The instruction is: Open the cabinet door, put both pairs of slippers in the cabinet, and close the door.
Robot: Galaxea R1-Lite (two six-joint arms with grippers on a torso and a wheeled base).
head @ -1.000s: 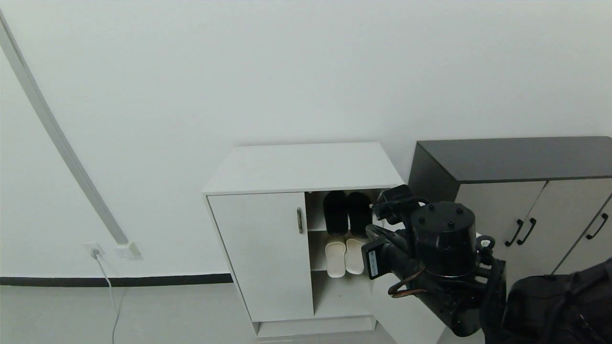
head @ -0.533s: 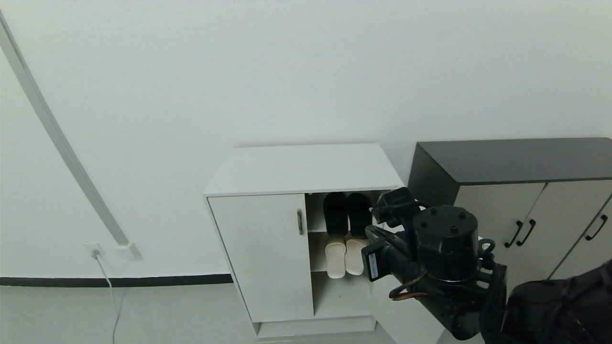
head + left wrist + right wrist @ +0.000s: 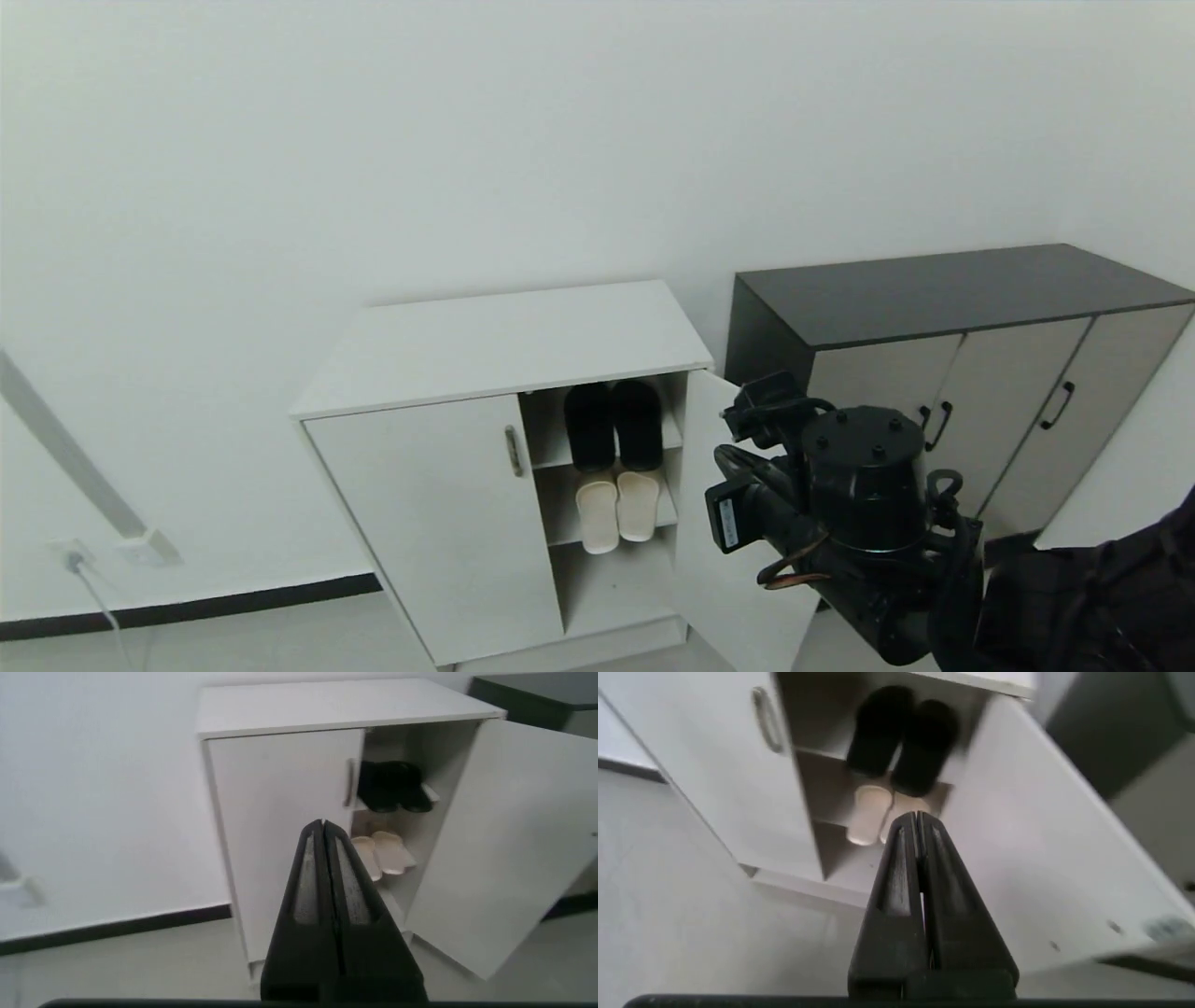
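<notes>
The white cabinet [image 3: 504, 341] stands against the wall with its left door [image 3: 439, 523] closed and its right door [image 3: 719, 523] swung open. A black pair of slippers [image 3: 611, 425] lies on the upper shelf and a white pair of slippers [image 3: 616, 509] on the shelf below. My right arm [image 3: 859, 485] is just in front of the open door. My right gripper [image 3: 917, 819] is shut and empty, pointing toward the white slippers [image 3: 868, 814] with the open door [image 3: 1046, 859] beside it. My left gripper [image 3: 323, 826] is shut and empty, farther back, facing the closed door [image 3: 280, 831].
A grey cabinet with a dark top [image 3: 934, 289] stands close to the right of the open door. A wall socket with a cable [image 3: 75, 560] and a slanted conduit [image 3: 56, 448] are at the far left. Bare floor lies in front of the white cabinet.
The head camera has turned, so the whole scene shows further left. The open door's face now shows beside my right arm. Slippers lie as before.
</notes>
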